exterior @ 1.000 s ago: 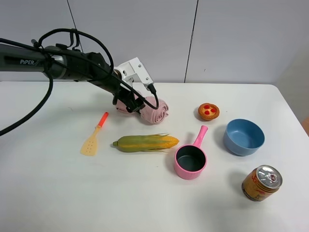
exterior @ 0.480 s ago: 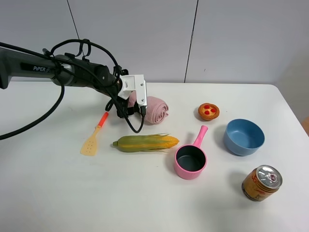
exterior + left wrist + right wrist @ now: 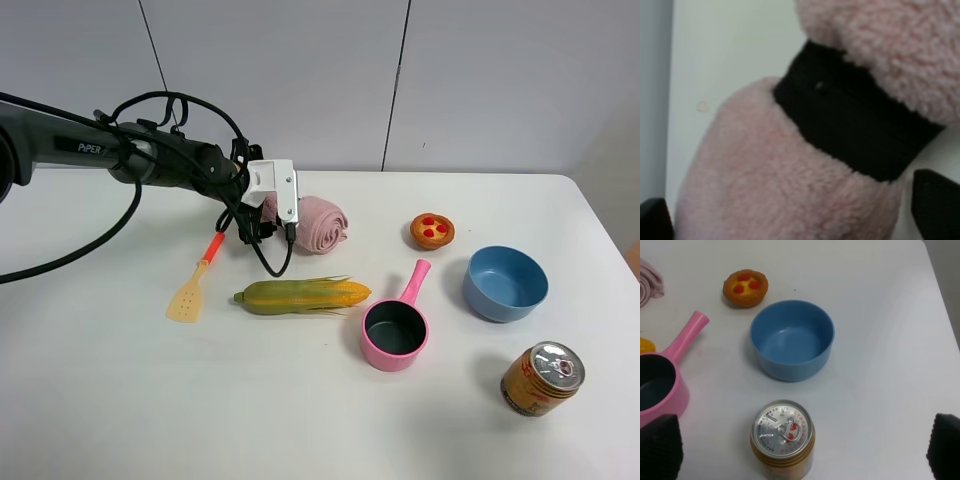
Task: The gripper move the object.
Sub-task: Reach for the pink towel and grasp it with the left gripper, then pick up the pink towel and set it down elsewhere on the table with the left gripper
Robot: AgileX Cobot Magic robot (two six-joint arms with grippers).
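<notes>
The object, a dusty-pink rolled towel (image 3: 322, 224) with a black band (image 3: 855, 130), lies on the white table behind the corn cob (image 3: 303, 296). My left gripper (image 3: 262, 215), with its white module and looping cables, is at the towel's left end. In the left wrist view the towel (image 3: 780, 165) fills the frame between the two black fingertips (image 3: 935, 205), which stand wide apart; a sliver of table shows beside one of them. My left gripper (image 3: 795, 215) is open. My right gripper (image 3: 802, 450) is open and empty above the can (image 3: 782, 437); it is out of the high view.
An orange spatula (image 3: 195, 283) lies left of the corn. A pink saucepan (image 3: 393, 330), a blue bowl (image 3: 505, 283), a small tart (image 3: 432, 230) and a drink can (image 3: 542, 378) stand to the right. The table's right edge is near the bowl.
My left gripper has turned and drawn back left from over the towel's middle to its left end. The towel has shifted slightly towards the back of the table.
</notes>
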